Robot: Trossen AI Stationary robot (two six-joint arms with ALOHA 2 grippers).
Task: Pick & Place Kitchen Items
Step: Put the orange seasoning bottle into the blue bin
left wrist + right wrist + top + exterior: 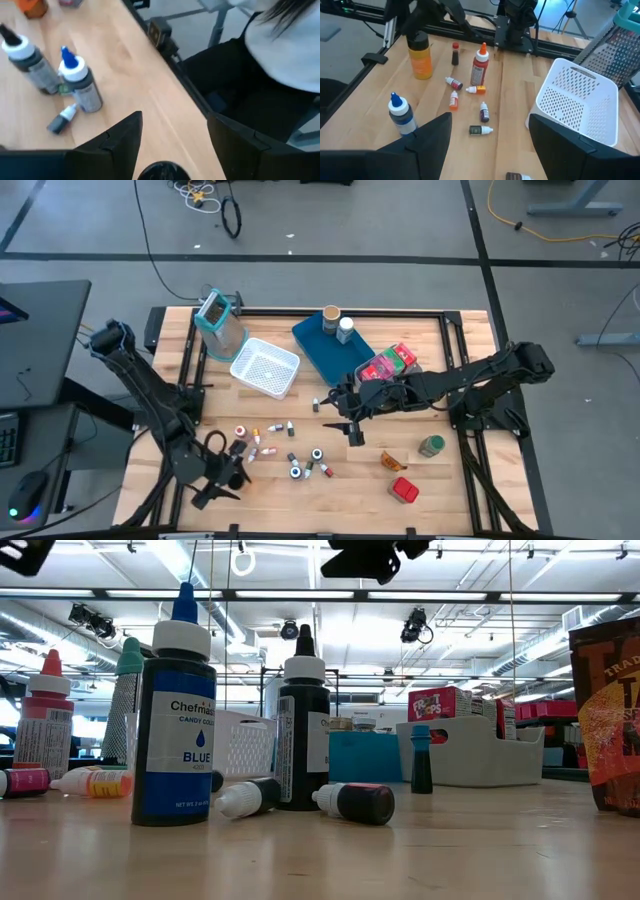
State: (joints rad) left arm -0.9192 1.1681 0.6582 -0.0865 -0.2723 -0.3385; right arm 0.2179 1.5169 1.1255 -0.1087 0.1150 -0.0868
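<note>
Both end effectors, left and right, open, empty. Right: descend squarely over small white-capped dark bottle, then close.

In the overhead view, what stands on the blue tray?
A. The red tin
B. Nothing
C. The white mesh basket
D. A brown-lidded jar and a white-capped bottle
D: the brown-lidded jar and the white-capped bottle stand together at the far end of the blue tray.
</note>
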